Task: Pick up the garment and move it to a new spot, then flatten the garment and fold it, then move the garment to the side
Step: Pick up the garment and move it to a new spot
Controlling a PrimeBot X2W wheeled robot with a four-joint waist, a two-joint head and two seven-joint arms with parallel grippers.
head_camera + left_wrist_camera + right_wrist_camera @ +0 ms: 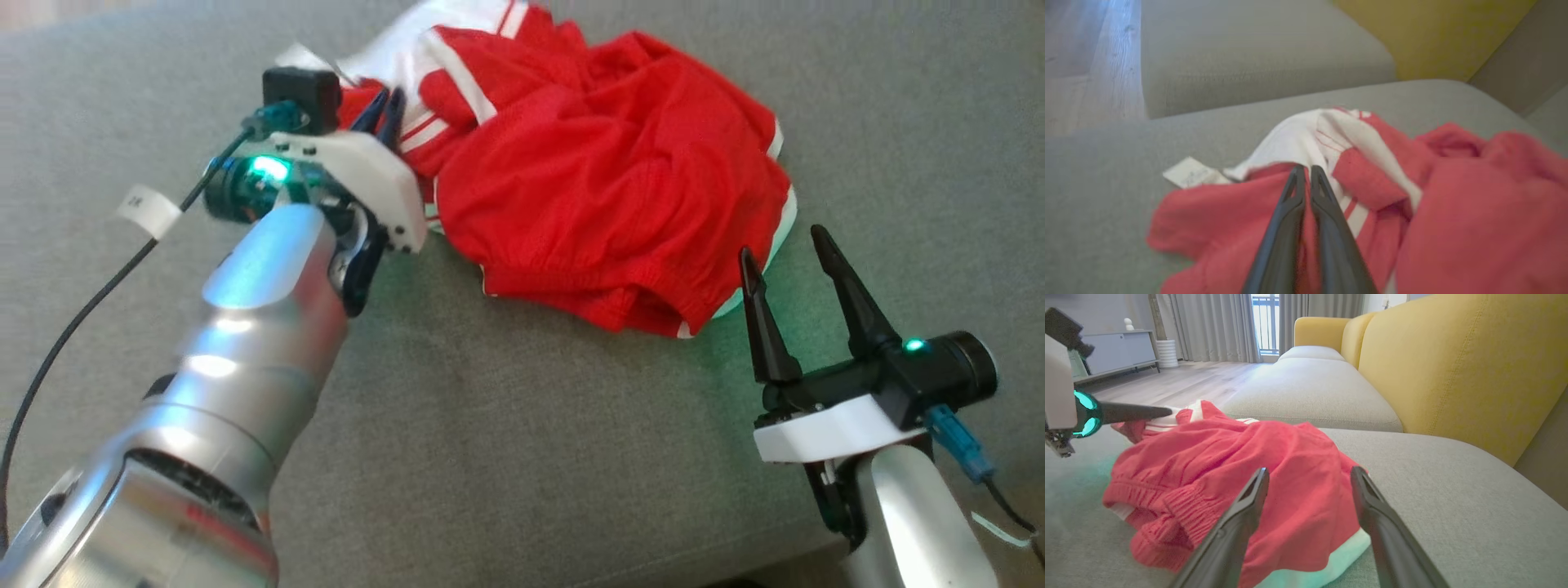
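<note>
On the grey fabric sofa cushion (522,457) nearest us, our right gripper (784,245) stands empty with its fingers spread, just beside the crumpled red mesh garment with white stripes (604,180). In our head view the heap runs from lower right to upper left, ribbed hem toward us. At its far left end, our left gripper (384,106) is pinched onto the fabric.

The garment (604,188) is thin red mesh cloth. The sofa seat (522,457) is matt, coarse-woven grey fabric; the left forearm (245,327) is glossy silver.
</note>
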